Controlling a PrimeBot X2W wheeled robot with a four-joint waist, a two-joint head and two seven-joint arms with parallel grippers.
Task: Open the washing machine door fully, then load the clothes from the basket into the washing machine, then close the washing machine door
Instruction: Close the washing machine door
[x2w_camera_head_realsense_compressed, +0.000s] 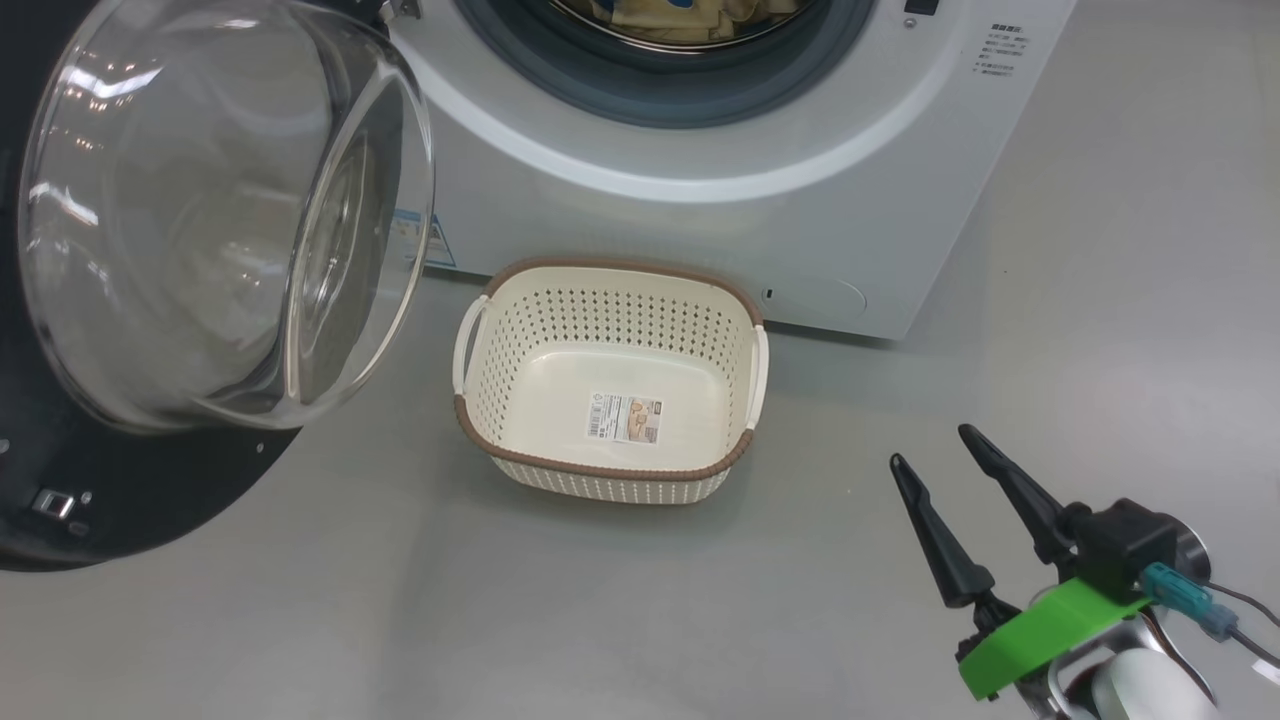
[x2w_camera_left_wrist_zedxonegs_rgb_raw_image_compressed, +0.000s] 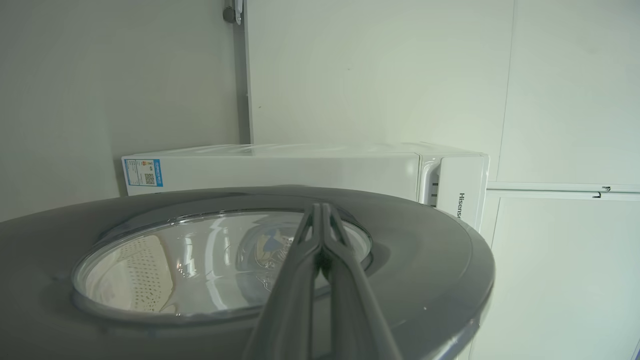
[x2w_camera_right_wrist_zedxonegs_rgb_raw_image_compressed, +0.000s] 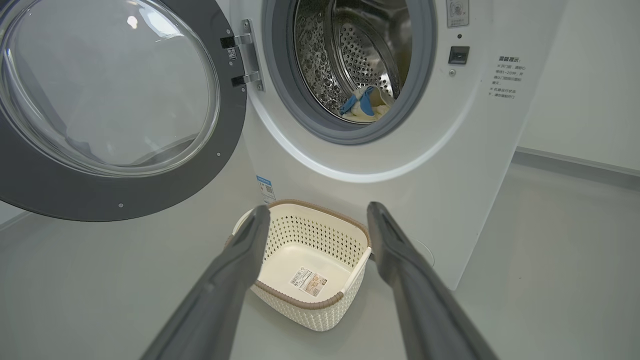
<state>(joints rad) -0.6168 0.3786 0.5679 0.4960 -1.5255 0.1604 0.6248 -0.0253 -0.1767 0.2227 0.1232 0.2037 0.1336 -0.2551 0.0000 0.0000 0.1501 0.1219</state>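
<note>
Left fingers (x2w_camera_left_wrist_zedxonegs_rgb_raw_image_compressed: 295, 280) are pressed together by the door (x2w_camera_left_wrist_zedxonegs_rgb_raw_image_compressed: 425, 260), likely for pushing it shut. Right fingers (x2w_camera_head_realsense_compressed: 940, 540) are spread; the emptied basket (x2w_camera_head_realsense_compressed: 600, 320) is seen at their 10 o'clock.

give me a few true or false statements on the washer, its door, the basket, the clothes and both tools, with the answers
1. The small cream-white perforated plastic basket holds only a label sticker. True.
2. The big white washing machine has its round black-ringed glass door shut. False: the door stands swung wide open.
3. The pale cream clothes with a blue patch lie in the perforated steel drum. True.
4. The right tool grips a garment. False: it is open and holds nothing.
5. The left tool is open. False: it is shut.
</note>
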